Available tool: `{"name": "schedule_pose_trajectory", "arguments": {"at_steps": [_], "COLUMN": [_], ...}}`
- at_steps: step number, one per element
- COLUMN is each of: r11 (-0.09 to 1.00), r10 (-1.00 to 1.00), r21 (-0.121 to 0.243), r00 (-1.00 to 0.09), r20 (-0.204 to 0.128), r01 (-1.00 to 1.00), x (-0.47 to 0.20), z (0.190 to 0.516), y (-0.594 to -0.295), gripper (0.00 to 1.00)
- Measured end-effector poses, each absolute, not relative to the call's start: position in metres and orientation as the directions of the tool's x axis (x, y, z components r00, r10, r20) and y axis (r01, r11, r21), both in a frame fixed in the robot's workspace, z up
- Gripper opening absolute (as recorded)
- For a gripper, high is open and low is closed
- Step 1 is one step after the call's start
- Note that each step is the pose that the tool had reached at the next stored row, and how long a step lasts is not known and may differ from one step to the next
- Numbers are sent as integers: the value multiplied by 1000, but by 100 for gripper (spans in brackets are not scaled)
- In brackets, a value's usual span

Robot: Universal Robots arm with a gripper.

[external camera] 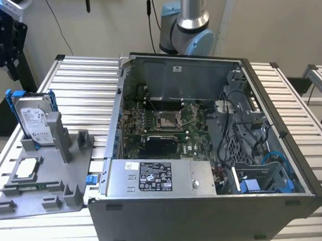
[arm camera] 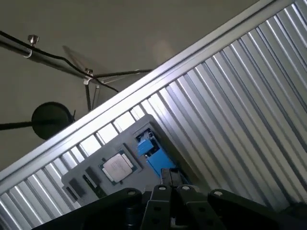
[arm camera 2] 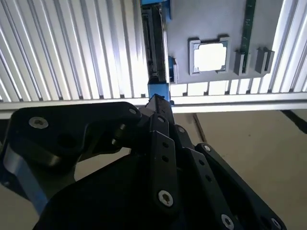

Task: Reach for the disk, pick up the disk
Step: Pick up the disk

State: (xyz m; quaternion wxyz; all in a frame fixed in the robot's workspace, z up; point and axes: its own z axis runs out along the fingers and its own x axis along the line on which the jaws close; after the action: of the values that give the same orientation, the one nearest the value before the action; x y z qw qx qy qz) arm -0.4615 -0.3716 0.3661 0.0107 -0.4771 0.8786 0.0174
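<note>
Silver, white-labelled disk in blue frame, upright in grey holder with chip, nine o'clock of open case, gripper fingers together, empty.

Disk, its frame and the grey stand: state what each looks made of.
Disk: silver-grey metal casing with a dull sheen, white paper-like label. Frame: bright blue, likely plastic. Stand: matte grey, uniform, probably plastic.

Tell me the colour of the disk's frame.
The frame is bright blue, clearest in the exterior view.
</note>
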Motion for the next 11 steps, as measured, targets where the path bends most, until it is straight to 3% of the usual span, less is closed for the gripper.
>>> {"name": "schedule_pose_trajectory", "arguments": {"at_steps": [11], "r11": [366], "r10": [-930], "r21": [15], "r00": [-366], "r20": [-38], "r01": [-930], "x": [-461], "z": [366], "y": [-372], "gripper": [0]}}
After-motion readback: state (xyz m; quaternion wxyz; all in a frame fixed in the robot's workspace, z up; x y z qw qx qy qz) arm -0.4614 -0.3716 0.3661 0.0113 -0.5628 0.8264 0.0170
